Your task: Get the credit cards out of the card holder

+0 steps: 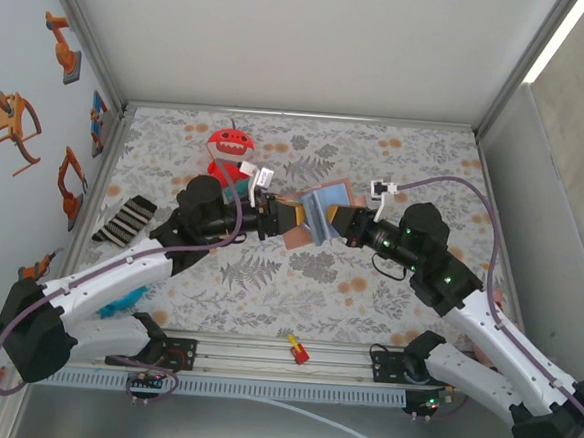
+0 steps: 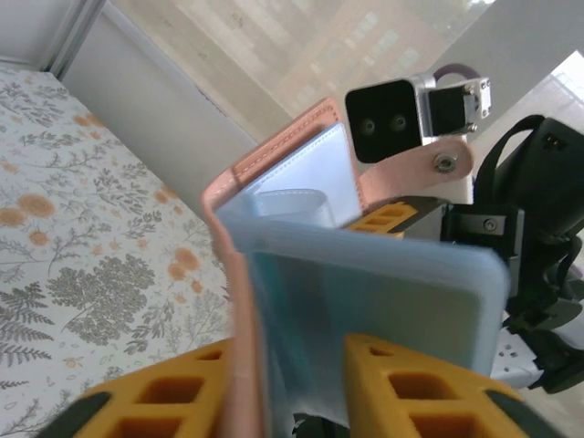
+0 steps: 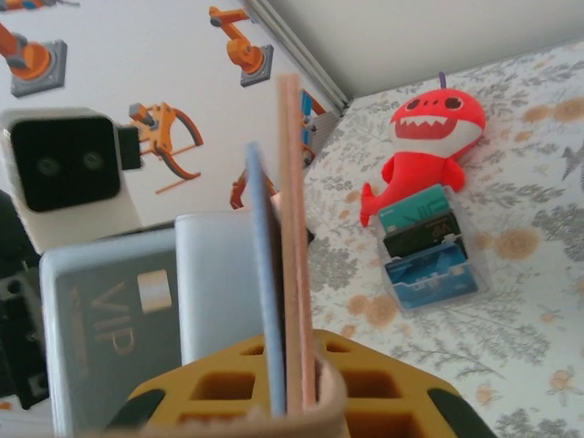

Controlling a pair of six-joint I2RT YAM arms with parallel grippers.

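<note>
Right end effector (image 1: 342,226) clamps the one card holder (image 1: 325,203); left end effector (image 1: 294,219) parted around it.

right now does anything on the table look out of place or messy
A small red-and-yellow object lies on the metal rail at the near edge, about midway along it and off the floral mat. Nothing else looks spilled or damaged.

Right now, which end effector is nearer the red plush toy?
Left. The left end effector is just right of the red plush toy; the right end effector is farther right.
</note>
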